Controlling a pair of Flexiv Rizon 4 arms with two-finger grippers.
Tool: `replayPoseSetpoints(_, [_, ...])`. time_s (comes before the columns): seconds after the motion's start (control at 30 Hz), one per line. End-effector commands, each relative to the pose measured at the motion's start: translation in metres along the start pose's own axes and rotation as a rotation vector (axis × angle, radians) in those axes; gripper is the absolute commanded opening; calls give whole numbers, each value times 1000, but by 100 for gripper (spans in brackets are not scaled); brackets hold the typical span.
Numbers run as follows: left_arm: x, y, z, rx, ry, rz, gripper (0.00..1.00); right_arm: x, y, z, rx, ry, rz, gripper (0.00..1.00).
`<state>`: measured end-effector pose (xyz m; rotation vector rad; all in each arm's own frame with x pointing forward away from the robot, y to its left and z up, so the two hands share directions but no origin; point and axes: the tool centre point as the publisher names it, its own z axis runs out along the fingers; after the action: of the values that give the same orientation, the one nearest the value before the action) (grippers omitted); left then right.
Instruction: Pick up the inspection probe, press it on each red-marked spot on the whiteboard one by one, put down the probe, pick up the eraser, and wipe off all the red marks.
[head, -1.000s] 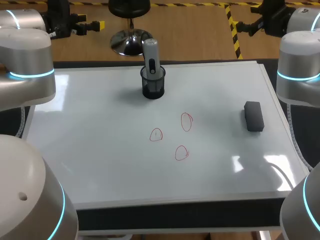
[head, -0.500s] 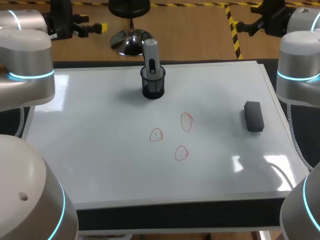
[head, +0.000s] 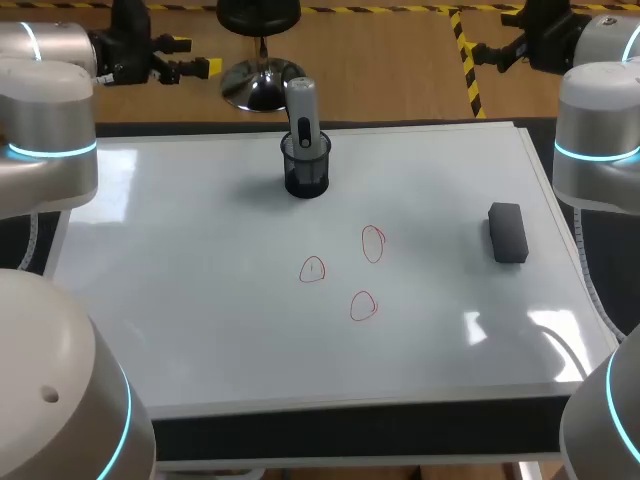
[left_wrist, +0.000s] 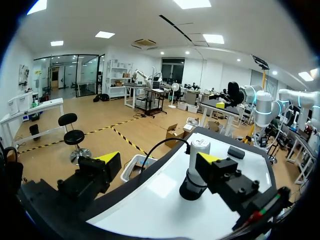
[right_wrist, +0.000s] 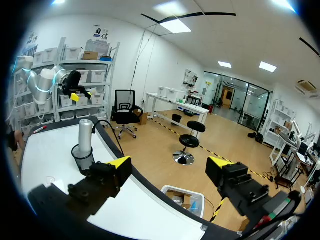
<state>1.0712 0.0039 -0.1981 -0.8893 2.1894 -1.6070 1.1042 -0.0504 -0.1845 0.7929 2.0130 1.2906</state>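
The grey inspection probe (head: 302, 108) stands upright in a black cup (head: 306, 176) at the back middle of the whiteboard (head: 190, 270). Three red circles (head: 313, 269) (head: 373, 243) (head: 363, 306) are drawn near the board's centre. The dark grey eraser (head: 508, 232) lies at the right. My left gripper (head: 190, 56) hangs open beyond the back left edge; in its wrist view (left_wrist: 160, 160) the probe (left_wrist: 199, 151) stands ahead, the eraser (left_wrist: 235, 152) farther off. My right gripper (head: 478, 52) is open past the back right edge (right_wrist: 170, 162), with the probe (right_wrist: 85, 132) far to its side.
Both arms' big white joints (head: 45, 130) (head: 600, 130) rise at the board's left and right sides. The board's raised edge (head: 350, 408) runs along the front, with a dark table strip below it.
My left arm has shifted slightly and its wrist has turned, so both yellow tips now show in the head view. The right arm, probe and eraser have not moved.
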Motion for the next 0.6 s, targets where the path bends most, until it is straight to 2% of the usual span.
replayPoseSetpoints(0.03, [0,2,5,-12,48,14,100,0,0,0,0,0,0,100])
replayPoseSetpoints(0.6, [24,15,31,-33,271,78,100,0,0,0,0,0,0,100])
